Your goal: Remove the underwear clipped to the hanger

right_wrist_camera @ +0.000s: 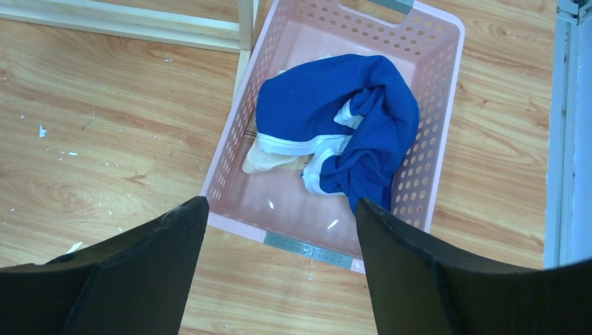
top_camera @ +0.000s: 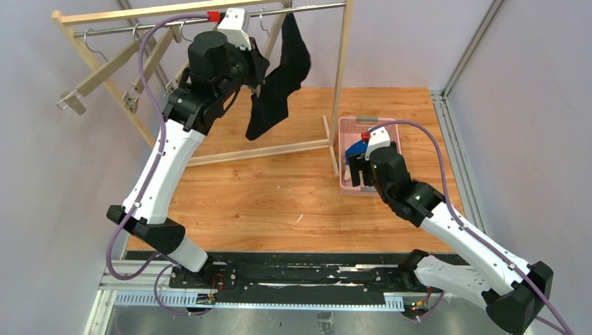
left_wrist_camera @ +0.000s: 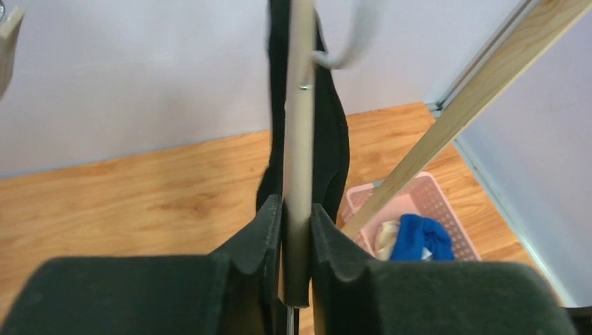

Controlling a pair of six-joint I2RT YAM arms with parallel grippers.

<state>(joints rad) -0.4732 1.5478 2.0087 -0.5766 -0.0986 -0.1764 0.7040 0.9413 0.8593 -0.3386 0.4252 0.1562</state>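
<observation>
The black underwear (top_camera: 279, 84) hangs from a wooden hanger (left_wrist_camera: 299, 125) on the rack's metal rail (top_camera: 307, 8). It also shows in the left wrist view (left_wrist_camera: 336, 139) behind the hanger bar. My left gripper (left_wrist_camera: 297, 209) is raised to the rack (top_camera: 257, 68) and is shut on the hanger's wooden bar. The blue underwear (right_wrist_camera: 335, 115) and the cream underwear (right_wrist_camera: 265, 159) lie in the pink basket (right_wrist_camera: 433, 139). My right gripper (right_wrist_camera: 283, 209) is open and empty, just above the basket's near rim (top_camera: 356, 167).
The wooden rack (top_camera: 341, 77) stands at the back, its base bar (top_camera: 258, 152) on the table. Empty wooden hangers (top_camera: 98, 73) with metal clips hang at the rail's left end. The basket (top_camera: 391, 129) sits right of the rack's post.
</observation>
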